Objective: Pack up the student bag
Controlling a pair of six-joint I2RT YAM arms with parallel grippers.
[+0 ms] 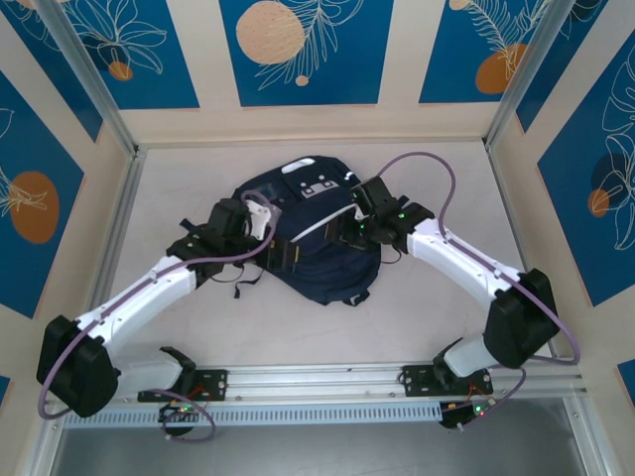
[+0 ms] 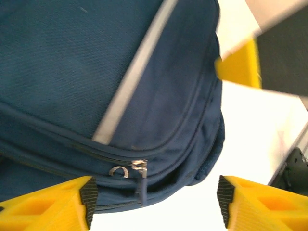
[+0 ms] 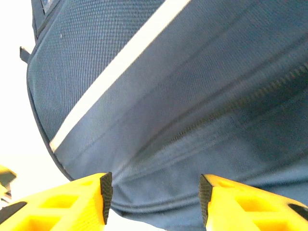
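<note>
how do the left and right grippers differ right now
Left gripper is at the bag's left side; right gripper is at its right side. The left jaws look wider apart in their wrist view than the right jaws do in theirs. A metal zip pull lies just ahead of the left gripper; the right gripper faces a zip line. Both are open, have yellow fingers and hold nothing.
</note>
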